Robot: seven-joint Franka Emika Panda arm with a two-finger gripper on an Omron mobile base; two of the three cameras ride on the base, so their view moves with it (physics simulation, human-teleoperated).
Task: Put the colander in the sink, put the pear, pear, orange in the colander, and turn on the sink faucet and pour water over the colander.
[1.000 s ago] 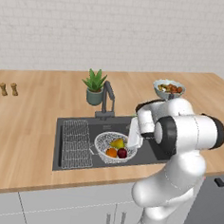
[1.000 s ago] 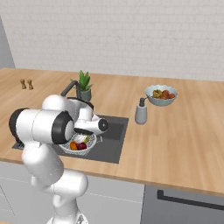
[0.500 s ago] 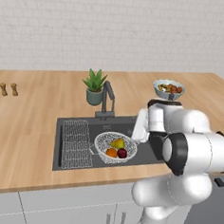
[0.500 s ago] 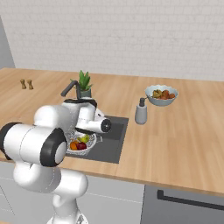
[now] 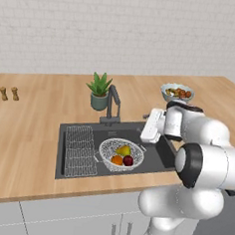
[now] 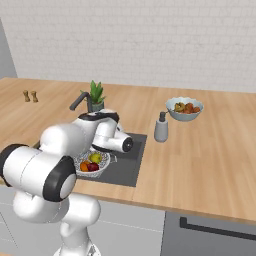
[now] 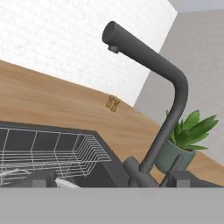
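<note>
Now the hand has swung up from the colander (image 5: 120,155), which sits in the sink (image 5: 160,149) holding both pears and the orange. Its fingers (image 7: 177,176) are spread wide, empty, facing the sink faucet (image 7: 164,78); turning on water looks next.

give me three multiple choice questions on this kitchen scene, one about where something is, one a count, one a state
1. Where is the colander?
A. on the counter by the potted plant
B. in the sink, right of the wire rack
C. beside the fruit bowl

2. How many fruits lie in the colander?
A. one
B. three
C. five

3. What is the sink faucet doing?
A. running a blue stream
B. lying detached in the basin
C. standing dry, no water running

Answers:
1 B, it sits in the sink next to the wire rack.
2 B, a yellow pear, a dark red pear and an orange show in it.
3 C, no stream falls from the spout.
</note>
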